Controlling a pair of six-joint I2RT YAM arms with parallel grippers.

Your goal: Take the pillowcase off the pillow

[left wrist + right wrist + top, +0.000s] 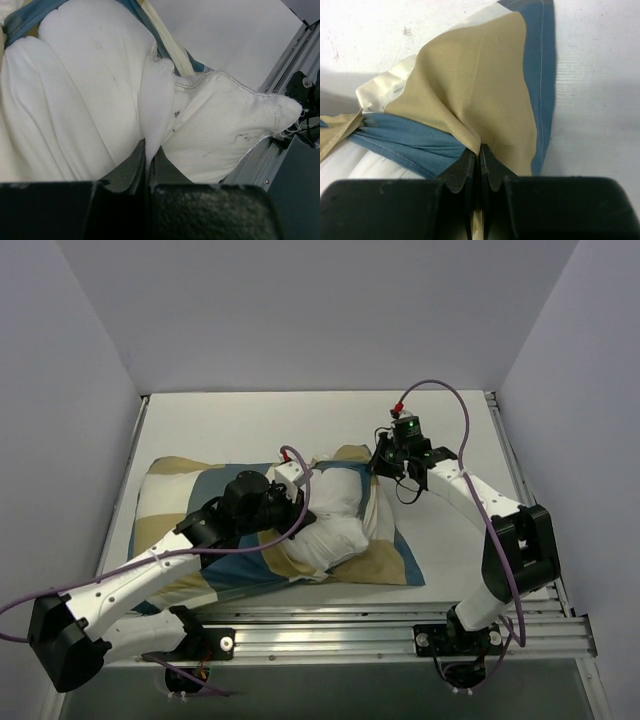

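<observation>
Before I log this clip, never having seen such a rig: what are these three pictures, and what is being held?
Two robot arms are bolted at the table's near edge. The wide picture looks down from above and behind them; the other two come from a camera on each wrist. On the white table lies a plain white pillow, partly out of its blue, tan and white pillowcase. The left gripper is shut on a fold of the pillow. The right gripper is shut on a corner of the pillowcase.
</observation>
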